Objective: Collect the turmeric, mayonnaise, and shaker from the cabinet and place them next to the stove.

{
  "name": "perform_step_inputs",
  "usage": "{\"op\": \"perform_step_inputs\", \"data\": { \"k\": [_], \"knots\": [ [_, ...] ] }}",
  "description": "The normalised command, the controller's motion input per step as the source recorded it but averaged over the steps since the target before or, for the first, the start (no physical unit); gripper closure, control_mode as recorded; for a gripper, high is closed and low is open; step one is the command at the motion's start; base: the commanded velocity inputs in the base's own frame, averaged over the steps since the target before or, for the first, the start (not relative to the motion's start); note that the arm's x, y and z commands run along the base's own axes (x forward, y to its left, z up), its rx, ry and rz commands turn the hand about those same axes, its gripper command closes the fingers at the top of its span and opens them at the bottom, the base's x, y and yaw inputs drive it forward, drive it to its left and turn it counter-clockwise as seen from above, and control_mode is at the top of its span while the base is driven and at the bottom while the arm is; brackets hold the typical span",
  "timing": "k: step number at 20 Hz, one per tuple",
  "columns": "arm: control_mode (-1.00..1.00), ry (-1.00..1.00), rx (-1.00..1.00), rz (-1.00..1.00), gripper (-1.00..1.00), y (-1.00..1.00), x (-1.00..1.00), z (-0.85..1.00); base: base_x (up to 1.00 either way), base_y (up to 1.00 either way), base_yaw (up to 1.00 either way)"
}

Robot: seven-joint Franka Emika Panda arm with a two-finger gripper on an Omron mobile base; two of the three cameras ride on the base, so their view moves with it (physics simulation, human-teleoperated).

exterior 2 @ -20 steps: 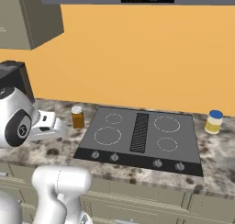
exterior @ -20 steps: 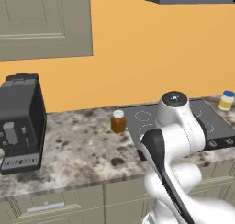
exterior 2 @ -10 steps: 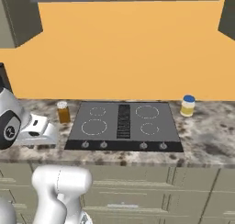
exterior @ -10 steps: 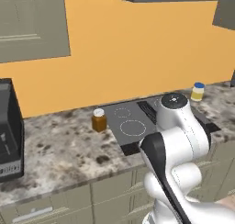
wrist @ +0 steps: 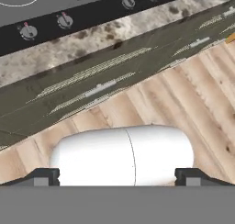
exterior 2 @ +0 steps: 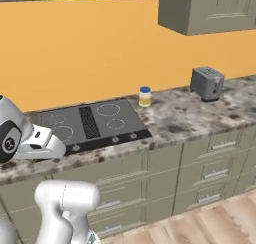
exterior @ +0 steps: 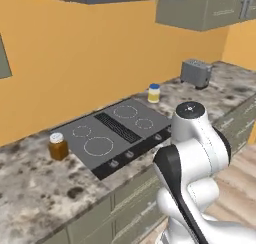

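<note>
Base has turned to the right since the earlier frames: the whole scene has slid left, the black appliance at the left end has dropped out, and a toaster (exterior: pixel 196 72) has come in at the far end; the jars have not moved on the worktop. Turmeric (exterior: pixel 58 146) stands on the stone counter (exterior: pixel 30 188) just beside the left edge of the stove (exterior: pixel 112 133); the mayonnaise (exterior: pixel 154 93) stands near its far right corner, also seen in the right base view (exterior 2: pixel 145 96). Two of the three items therefore look placed. Shaker not identifiable in these frames, so it is presumably yet to be fetched from a cabinet; a wall cabinet (exterior 2: pixel 210 9) hangs above the toaster, doors closed, contents hidden. Gripper (wrist: pixel 117 175) points down past the stove knobs and drawer fronts toward the wood floor, jaws spread wide, nothing between them. Judgement: step in hand is transit to the shaker. To do it well, keep the arm tucked while driving, stop square to the cabinet, and raise the hand only once halted, clear of the counter edge and the mayonnaise.
</note>
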Motion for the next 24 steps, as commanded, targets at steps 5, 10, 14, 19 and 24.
{"op": "perform_step_inputs", "data": {
  "k": [5, 10, 14, 19, 24],
  "knots": [
    [1.00, 0.00, 0.00, 0.00, -1.00, 0.00, 0.00, 0.00, 0.00, -0.08, -0.66],
    [1.00, 0.00, 0.00, 0.00, -1.00, 0.00, 0.00, 0.00, 0.09, -0.25, -0.69],
    [1.00, 0.00, 0.00, 0.00, -1.00, 0.00, 0.00, 0.00, 0.14, -0.56, -0.61],
    [1.00, 0.00, 0.00, 0.00, -1.00, 0.00, 0.00, 0.00, 0.24, -0.70, -0.54],
    [1.00, 0.00, 0.00, 0.00, -1.00, 0.00, 0.00, 0.00, 0.47, -0.61, -0.44]
  ]
}}
